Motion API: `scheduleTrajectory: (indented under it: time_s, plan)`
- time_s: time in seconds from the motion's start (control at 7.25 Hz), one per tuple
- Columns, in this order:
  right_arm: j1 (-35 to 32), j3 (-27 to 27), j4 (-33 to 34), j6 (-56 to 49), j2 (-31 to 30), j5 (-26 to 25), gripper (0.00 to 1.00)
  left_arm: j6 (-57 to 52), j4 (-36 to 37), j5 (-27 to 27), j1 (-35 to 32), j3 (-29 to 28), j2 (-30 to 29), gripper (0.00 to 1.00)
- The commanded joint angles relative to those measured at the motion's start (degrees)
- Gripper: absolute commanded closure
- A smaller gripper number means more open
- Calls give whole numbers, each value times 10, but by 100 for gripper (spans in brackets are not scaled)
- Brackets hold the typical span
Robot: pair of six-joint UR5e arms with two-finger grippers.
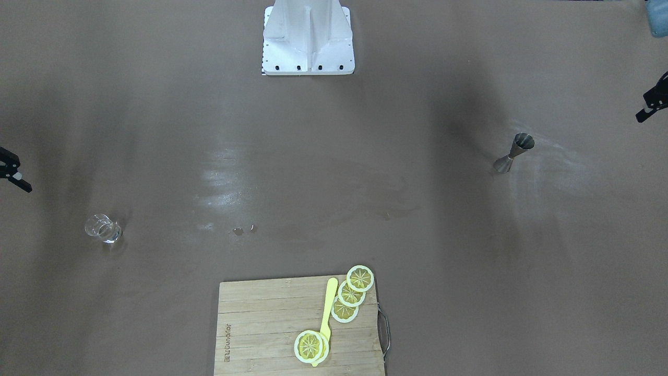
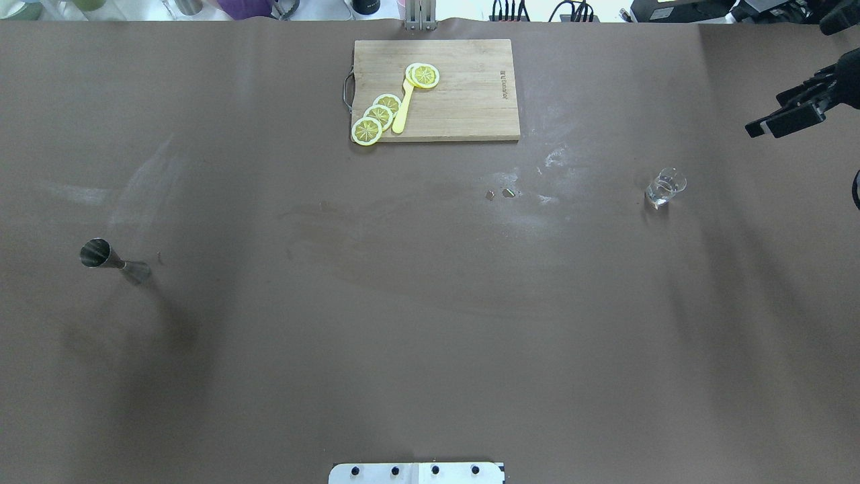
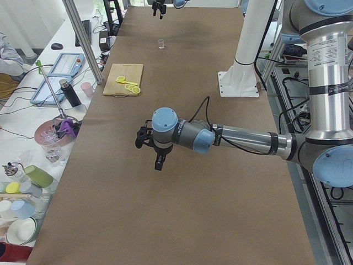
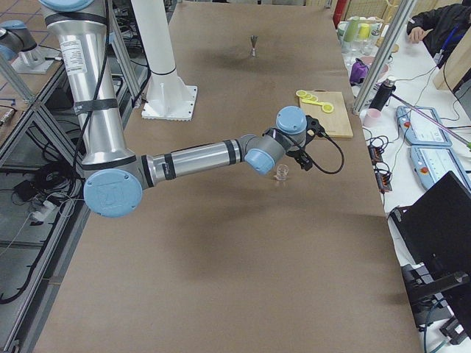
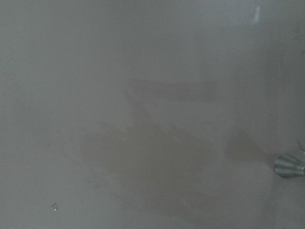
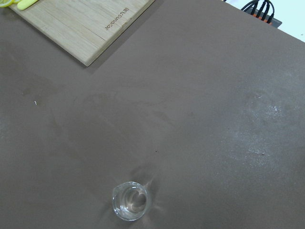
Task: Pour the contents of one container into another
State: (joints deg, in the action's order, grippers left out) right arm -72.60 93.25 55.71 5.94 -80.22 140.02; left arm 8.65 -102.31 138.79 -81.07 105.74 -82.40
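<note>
We find only one printed mark, a short dark line of lettering [image 6: 116,20] along the board's [image 6: 71,28] edge, too small to read surely.

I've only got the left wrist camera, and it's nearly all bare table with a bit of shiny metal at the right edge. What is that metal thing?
Observer: It is the steel jigger, standing upright on the table, on the robot's left side.
Operator: And where's the glass I'm pouring from?
Observer: The glass cup stands upright far over on the robot's right side.
Operator: Is anything gripping it?
Observer: No. The right end effector hangs apart from it, touching nothing.
</note>
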Motion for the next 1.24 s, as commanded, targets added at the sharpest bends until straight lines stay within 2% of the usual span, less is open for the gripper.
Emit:
scheduleTrajectory:
  time_s: [0.0,0.14,0.41,0.55,0.83,0.97,1.1]
  plan:
    - [2,-21,-66,-1,-6,54,0,-1,1,0,31,3,-35,1]
    - [0,-40,-149,-1,-13,63,0,-1,1,-1,40,7,-43,1]
    - [18,-51,-272,-11,-58,65,0,-1,2,-4,56,19,-42,1]
    - [20,-77,-335,-17,-70,58,0,-2,2,-6,65,26,-42,1]
    - [18,-163,-466,-56,-76,54,0,-2,9,-6,95,36,-48,1]
    - [15,-200,-496,-101,-76,54,0,1,33,-15,118,66,-47,1]
    - [16,-225,-501,-161,-71,48,0,1,74,-98,167,120,-47,1]
